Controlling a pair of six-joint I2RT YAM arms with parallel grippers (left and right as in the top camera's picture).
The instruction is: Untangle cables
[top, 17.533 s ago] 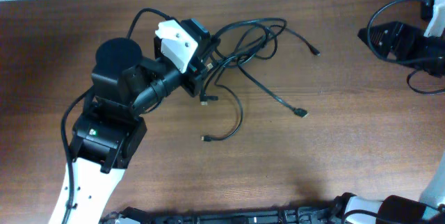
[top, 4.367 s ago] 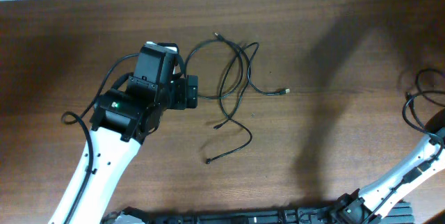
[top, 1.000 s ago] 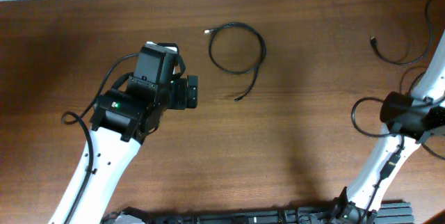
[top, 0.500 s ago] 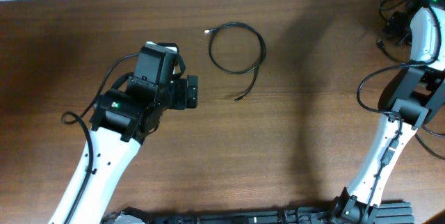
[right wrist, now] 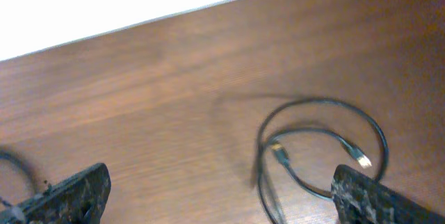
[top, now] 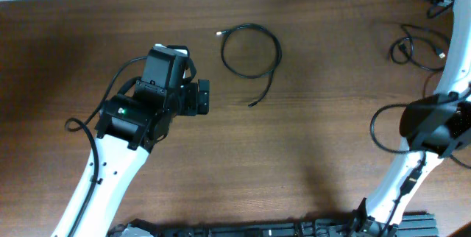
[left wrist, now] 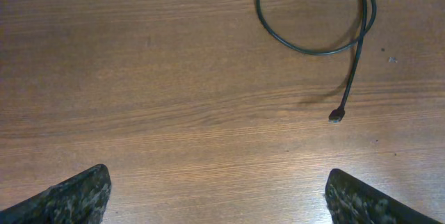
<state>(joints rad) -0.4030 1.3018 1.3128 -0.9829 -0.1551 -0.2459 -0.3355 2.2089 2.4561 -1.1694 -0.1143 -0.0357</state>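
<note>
Lying flat on the brown wooden table (top: 316,156), two black cables rest well apart from each other, with bare wood between them, and a third lies partly hidden under the right arm. The looped cable (top: 278,51) sits toward the far middle of the table, curled into one open ring. Its pale plug (top: 219,34) is at the ring's far left, and its tail runs toward the near side and ends in a dark plug (top: 252,104). Nothing touches this cable.

The left gripper (left wrist: 217,182) is just to the left of that tail and not in contact with it. The fingers are spread wide and nothing sits between them. In the left wrist view both fingertips (left wrist: 76,196) show only at the bottom corners, with the ring and its dark plug lying beyond them on the wood.

The second cable (right wrist: 316,132) lies at the far right of the table, close to the far edge, in loose overlapping loops. One gold-coloured plug and one silver-white plug rest inside the loops, near each other but not touching.

The right gripper (right wrist: 220,182) is up at the far right corner, above that cable, with its jaws parted wide and holding nothing. From overhead it is mostly cut off by the picture's edge. The right arm (top: 430,119) reaches there from the near right side of the table.
</note>
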